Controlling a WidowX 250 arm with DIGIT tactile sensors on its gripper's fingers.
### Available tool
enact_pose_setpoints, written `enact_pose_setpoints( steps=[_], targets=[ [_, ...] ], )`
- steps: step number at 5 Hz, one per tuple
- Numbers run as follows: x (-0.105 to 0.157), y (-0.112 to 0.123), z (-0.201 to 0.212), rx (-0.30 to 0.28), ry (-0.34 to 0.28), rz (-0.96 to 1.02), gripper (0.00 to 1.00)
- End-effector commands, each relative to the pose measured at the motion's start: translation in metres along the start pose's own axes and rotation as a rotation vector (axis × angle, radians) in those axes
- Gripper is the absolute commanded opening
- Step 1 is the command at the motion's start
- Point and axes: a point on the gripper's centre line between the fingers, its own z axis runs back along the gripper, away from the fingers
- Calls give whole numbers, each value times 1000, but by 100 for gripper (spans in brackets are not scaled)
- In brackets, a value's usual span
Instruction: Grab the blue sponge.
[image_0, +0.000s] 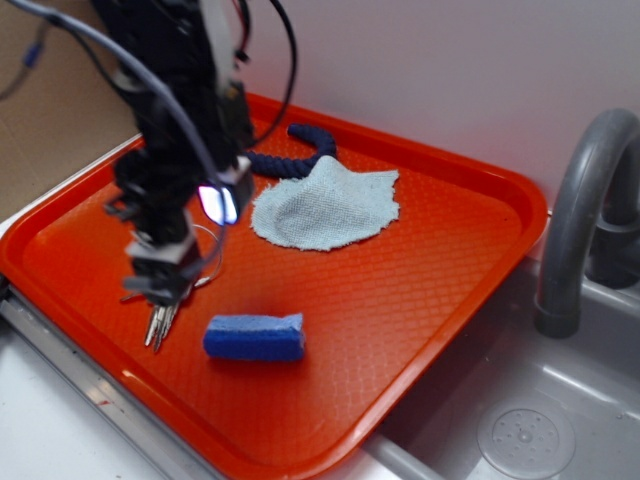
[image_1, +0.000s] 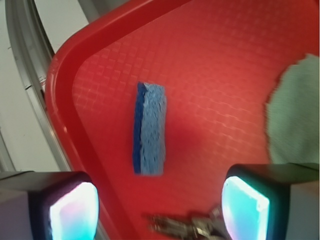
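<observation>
The blue sponge (image_0: 255, 337) (image_1: 149, 128) lies flat on the red tray (image_0: 430, 260) near its front edge, a royal-blue block with a lighter blue top. My gripper (image_0: 160, 280) (image_1: 160, 210) hovers above the tray to the sponge's left, over a bunch of keys (image_0: 162, 318) (image_1: 187, 225). Its jaws stand wide open with nothing between them. In the wrist view the sponge lies ahead of the glowing pads (image_1: 75, 212), apart from them.
A pale blue woven cloth (image_0: 325, 208) (image_1: 295, 115) lies crumpled toward the back of the tray, with a dark navy rope (image_0: 290, 158) behind it. A grey faucet (image_0: 580, 220) and sink basin (image_0: 525, 435) stand to the right. The tray rim (image_1: 60, 115) runs close to the sponge.
</observation>
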Motion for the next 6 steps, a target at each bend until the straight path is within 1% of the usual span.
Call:
enact_pose_setpoints(
  steps=[1,2,3,4,5,6],
  targets=[
    [12,-25,-24,-38,48,-79,100],
    [18,-32,-42,-18,137,-114,100],
    [20,-38,-52,8,221,-99,100],
    [20,-39,-52,50,263,-50,20],
    [11,-36,-25,178,278,114,0],
    [-10,-29,16,236,264,371,0]
  ],
)
